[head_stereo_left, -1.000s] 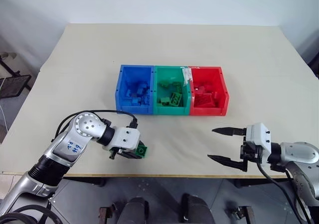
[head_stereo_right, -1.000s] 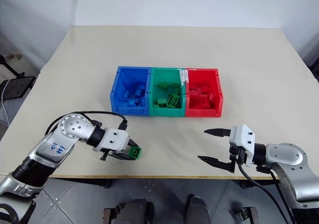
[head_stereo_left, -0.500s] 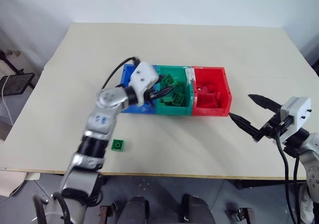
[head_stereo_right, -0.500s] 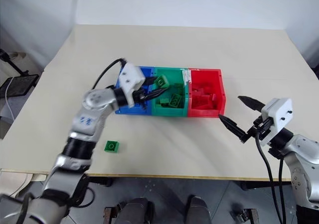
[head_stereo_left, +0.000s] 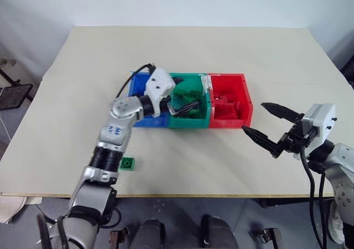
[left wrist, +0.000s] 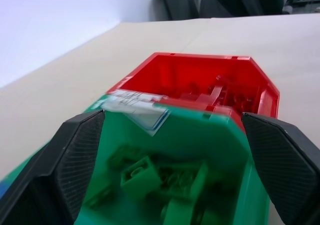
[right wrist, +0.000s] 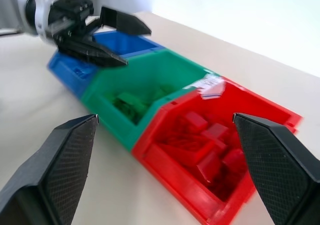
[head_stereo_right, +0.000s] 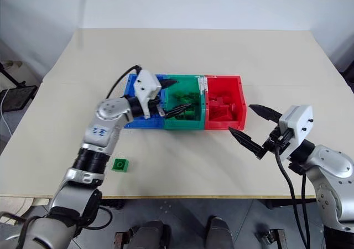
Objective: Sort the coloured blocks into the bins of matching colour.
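The three joined bins stand mid-table: blue bin (head_stereo_left: 140, 121), green bin (head_stereo_left: 188, 122), red bin (head_stereo_left: 230, 121). My left gripper (head_stereo_left: 184, 96) hovers over the green bin, open, with nothing between its fingers. Green blocks (left wrist: 138, 177) lie in the green bin below it. Red blocks (right wrist: 209, 149) fill the red bin. The blue bin's inside is mostly hidden by my left arm. One green block (head_stereo_left: 128, 163) lies on the table near the front left. My right gripper (head_stereo_left: 255, 118) hangs open and empty, to the right of the red bin and above the table.
The beige table (head_stereo_left: 232, 50) stretches wide behind and beside the bins. Its front edge (head_stereo_left: 221, 194) runs just below the loose green block and my right gripper.
My left gripper went from the table's front up over the green bin and has opened; the green block between its fingers half a second ago is gone from them. The right gripper rose slightly.
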Controlling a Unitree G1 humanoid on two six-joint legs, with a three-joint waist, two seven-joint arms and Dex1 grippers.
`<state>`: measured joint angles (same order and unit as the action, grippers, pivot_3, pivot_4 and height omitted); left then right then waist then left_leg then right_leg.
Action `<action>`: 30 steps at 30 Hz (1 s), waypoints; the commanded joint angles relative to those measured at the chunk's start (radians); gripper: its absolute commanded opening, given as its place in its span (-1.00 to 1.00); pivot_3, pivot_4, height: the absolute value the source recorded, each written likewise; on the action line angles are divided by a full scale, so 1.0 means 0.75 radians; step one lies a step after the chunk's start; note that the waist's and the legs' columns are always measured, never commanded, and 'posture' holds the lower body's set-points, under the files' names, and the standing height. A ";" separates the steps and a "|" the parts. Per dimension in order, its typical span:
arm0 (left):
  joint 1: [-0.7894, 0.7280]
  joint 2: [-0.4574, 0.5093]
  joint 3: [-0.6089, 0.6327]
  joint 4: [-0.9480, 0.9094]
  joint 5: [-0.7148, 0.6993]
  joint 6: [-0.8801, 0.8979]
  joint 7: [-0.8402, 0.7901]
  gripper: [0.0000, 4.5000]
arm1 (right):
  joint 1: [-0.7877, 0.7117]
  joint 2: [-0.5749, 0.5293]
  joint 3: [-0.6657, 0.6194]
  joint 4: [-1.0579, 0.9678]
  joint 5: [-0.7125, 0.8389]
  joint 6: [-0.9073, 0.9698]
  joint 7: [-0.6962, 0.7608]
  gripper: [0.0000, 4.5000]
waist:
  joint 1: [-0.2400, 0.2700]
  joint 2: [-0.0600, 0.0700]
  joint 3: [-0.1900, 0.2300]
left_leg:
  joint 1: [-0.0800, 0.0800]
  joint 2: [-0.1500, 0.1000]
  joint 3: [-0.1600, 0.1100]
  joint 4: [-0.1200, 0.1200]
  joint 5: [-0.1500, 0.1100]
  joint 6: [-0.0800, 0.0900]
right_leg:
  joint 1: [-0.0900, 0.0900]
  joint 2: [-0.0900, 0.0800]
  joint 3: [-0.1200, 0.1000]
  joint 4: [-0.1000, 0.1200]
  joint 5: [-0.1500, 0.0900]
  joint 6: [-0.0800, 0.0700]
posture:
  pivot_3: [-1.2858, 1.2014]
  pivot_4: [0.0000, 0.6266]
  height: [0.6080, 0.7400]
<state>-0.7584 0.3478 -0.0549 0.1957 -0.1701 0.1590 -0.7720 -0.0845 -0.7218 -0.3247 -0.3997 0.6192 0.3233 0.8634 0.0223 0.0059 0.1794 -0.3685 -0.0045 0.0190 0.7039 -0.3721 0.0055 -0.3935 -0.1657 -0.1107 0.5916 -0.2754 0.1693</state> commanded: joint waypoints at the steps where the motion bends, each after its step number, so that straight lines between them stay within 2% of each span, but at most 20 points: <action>1: 0.123 0.136 0.117 -0.195 -0.122 -0.015 -0.123 0.99 | -0.049 -0.067 0.050 0.063 -0.007 -0.044 0.160 1.00 | -0.005 0.000 0.000 | 0.000 0.000 0.000 0.000 0.000 0.000 | 0.000 0.000 0.000 0.000 0.000 0.000 | 0.03 -0.52 1.00; 4: 0.334 0.298 0.279 -0.376 -0.327 0.003 -0.305 0.99 | -0.159 -0.093 0.112 0.206 -0.045 -0.098 0.274 1.00 | -0.029 0.000 0.000 | 0.001 0.001 0.000 -0.002 0.000 0.000 | 0.000 0.000 0.000 0.000 0.000 0.000 | 0.03 -0.52 1.00; 7: 0.579 0.456 0.443 -0.418 -0.309 -0.050 -0.341 0.99 | -0.232 -0.094 0.213 0.287 -0.095 -0.175 0.412 1.00 | -0.032 0.000 0.000 | 0.001 0.001 -0.003 -0.001 0.000 0.000 | 0.000 0.000 -0.001 0.000 0.000 0.000 | 0.03 -0.52 1.00; 9: 0.752 0.530 0.588 -0.430 -0.348 0.004 -0.340 0.99 | -0.270 -0.089 0.285 0.320 -0.130 -0.234 0.500 1.00 | -0.034 0.000 0.000 | 0.002 0.001 -0.002 -0.002 0.000 0.000 | 0.001 0.000 -0.001 -0.001 0.000 0.000 | 0.03 -0.52 1.00; 12: 0.970 0.582 0.741 -0.415 -0.386 0.025 -0.363 0.99 | -0.316 -0.078 0.356 0.371 -0.174 -0.304 0.579 1.00 | -0.030 0.000 0.000 | 0.001 0.002 -0.002 -0.004 0.000 0.000 | 0.001 0.000 -0.001 -0.002 0.000 0.000 | 0.03 -0.52 1.00; 15: 1.117 0.603 0.805 -0.385 -0.367 -0.036 -0.408 0.99 | -0.350 -0.057 0.402 0.389 -0.184 -0.319 0.612 1.00 | -0.012 0.000 0.000 | 0.001 0.001 -0.004 -0.001 0.000 0.000 | 0.002 0.000 -0.001 -0.002 0.000 0.000 | 0.03 -0.52 1.00; 18: 1.189 0.616 0.844 -0.363 -0.372 -0.043 -0.412 0.99 | -0.371 -0.039 0.437 0.383 -0.190 -0.318 0.627 1.00 | -0.004 0.000 0.000 | 0.001 0.002 -0.003 -0.001 0.000 0.000 | 0.002 0.000 -0.001 -0.001 0.000 0.000 | 0.03 -0.52 1.00; 20: 1.192 0.621 0.895 -0.341 -0.432 0.032 -0.387 0.99 | -0.390 -0.021 0.455 0.385 -0.192 -0.318 0.630 1.00 | 0.001 0.000 0.000 | 0.001 0.002 -0.003 -0.001 0.000 -0.001 | 0.002 0.000 -0.001 -0.001 0.000 0.000 | 0.03 -0.52 1.00; 23: 1.234 0.655 0.894 -0.391 -0.420 0.010 -0.444 0.99 | -0.405 -0.004 0.472 0.393 -0.192 -0.321 0.639 1.00 | -0.002 0.000 0.000 | 0.001 0.002 -0.003 -0.001 0.000 -0.001 | 0.002 0.000 -0.001 -0.001 0.000 0.000 | 0.03 -0.52 1.00; 26: 1.270 0.719 0.791 -0.509 -0.375 -0.052 -0.540 0.99 | -0.381 -0.016 0.467 0.400 -0.193 -0.332 0.658 1.00 | -0.001 0.000 0.000 | 0.001 0.001 -0.003 -0.003 -0.001 -0.001 | 0.001 0.000 -0.001 -0.001 0.000 0.000 | 0.03 -0.52 1.00; 30: 1.188 0.790 0.607 -0.554 -0.310 0.023 -0.517 0.99 | -0.328 -0.077 0.448 0.406 -0.202 -0.317 0.697 1.00 | 0.004 0.000 0.000 | 0.001 0.001 -0.003 -0.002 -0.001 -0.001 | 0.001 0.000 -0.001 -0.002 0.000 0.000 | 0.03 -0.52 1.00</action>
<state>0.1485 0.9212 0.4333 -0.1877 -0.4240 0.1649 -1.1603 -0.3425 -0.7575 0.0338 -0.0839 0.4626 0.0882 1.3677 0.0250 0.0059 0.1792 -0.3677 -0.0036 0.0168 0.7020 -0.3726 0.0046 -0.3925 -0.1658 -0.1116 0.5907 -0.2755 0.1691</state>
